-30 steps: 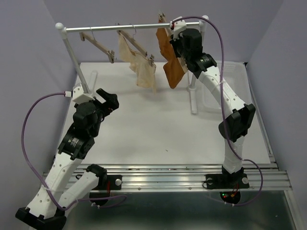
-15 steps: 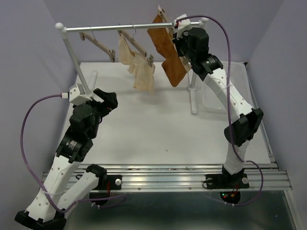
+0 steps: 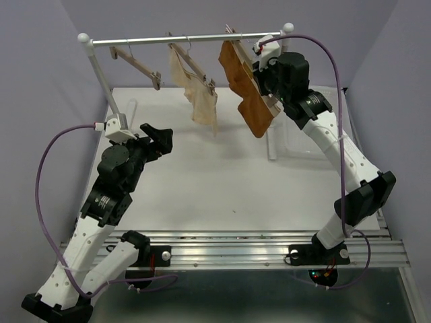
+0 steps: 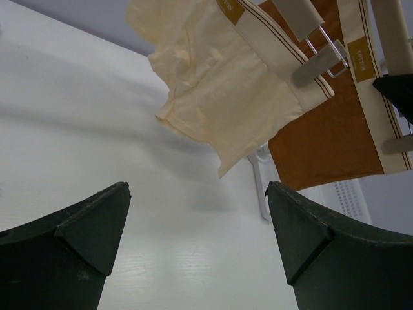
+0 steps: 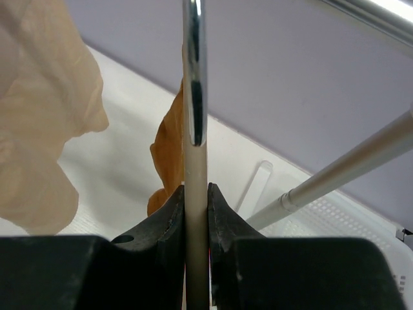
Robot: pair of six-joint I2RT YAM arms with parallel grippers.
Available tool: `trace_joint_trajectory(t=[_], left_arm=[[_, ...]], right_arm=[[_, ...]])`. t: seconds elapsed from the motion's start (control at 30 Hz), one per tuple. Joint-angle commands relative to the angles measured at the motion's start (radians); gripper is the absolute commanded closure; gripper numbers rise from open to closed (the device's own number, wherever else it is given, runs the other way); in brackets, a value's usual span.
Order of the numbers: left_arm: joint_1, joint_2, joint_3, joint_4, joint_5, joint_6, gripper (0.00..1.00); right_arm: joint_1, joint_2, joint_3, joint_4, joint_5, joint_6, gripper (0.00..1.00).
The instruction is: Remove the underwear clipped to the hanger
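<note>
Table (image 3: 202, 182) white, lilac walls (image 3: 40, 81); left fingers (image 4: 71, 239) spread empty, right fingers (image 5: 161, 236) clamp the hanger (image 5: 195, 194).

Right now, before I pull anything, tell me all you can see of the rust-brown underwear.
The rust-brown underwear is soft fabric, shorts-shaped, with a cream waistband carrying thin brown stripes and a mustard label. It hangs slanted from the hanger at the right end of the rail, above the table, apart from the cream underwear. The right gripper is shut on the hanger's bar beside it; its clips are not clearly visible.
</note>
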State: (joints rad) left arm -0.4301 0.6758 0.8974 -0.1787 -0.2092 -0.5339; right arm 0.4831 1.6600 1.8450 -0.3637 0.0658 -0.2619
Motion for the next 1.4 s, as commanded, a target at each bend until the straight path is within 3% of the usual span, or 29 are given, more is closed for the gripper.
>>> trace_joint_trajectory(t=[0.0,0.23,0.43,0.6,0.8,0.93,0.97,1.0,1.03,1.1,1.37], left_arm=[[0.002,0.011,0.000,0.087,0.053,0.063,0.01],[0.002,0.031,0.005,0.129,0.091,0.092,0.01],[0.002,0.073,0.005,0.217,0.203,0.178,0.01],[0.004,0.152,0.005,0.422,0.457,0.268,0.01],[0.020,0.300,0.083,0.518,0.789,0.392,0.01],[0.123,0.404,0.126,0.638,1.080,0.373,0.01],[0.151,0.442,0.106,0.695,1.273,0.355,0.01],[0.175,0.459,0.088,0.775,1.356,0.316,0.01],[0.194,0.473,0.071,0.920,1.399,0.213,0.01],[0.223,0.496,0.052,0.969,1.455,0.175,0.01],[0.234,0.430,0.015,0.895,1.487,0.181,0.01]], right_arm=[[-0.003,-0.089,-0.015,0.062,-0.031,0.004,0.99],[-0.003,-0.140,-0.073,-0.021,-0.032,-0.019,0.99],[-0.003,-0.224,-0.160,-0.182,0.002,0.114,0.99],[-0.003,-0.380,-0.332,-0.279,-0.087,0.232,0.99],[-0.003,-0.542,-0.458,-0.356,-0.242,0.253,0.99],[-0.003,-0.574,-0.438,-0.412,-0.380,0.228,0.99],[-0.003,-0.577,-0.435,-0.428,-0.405,0.222,0.99],[-0.003,-0.577,-0.435,-0.440,-0.434,0.210,0.99],[-0.003,-0.579,-0.435,-0.448,-0.451,0.188,0.99],[-0.003,-0.579,-0.437,-0.469,-0.498,0.168,0.99],[-0.003,-0.554,-0.414,-0.528,-0.696,0.101,0.99]])
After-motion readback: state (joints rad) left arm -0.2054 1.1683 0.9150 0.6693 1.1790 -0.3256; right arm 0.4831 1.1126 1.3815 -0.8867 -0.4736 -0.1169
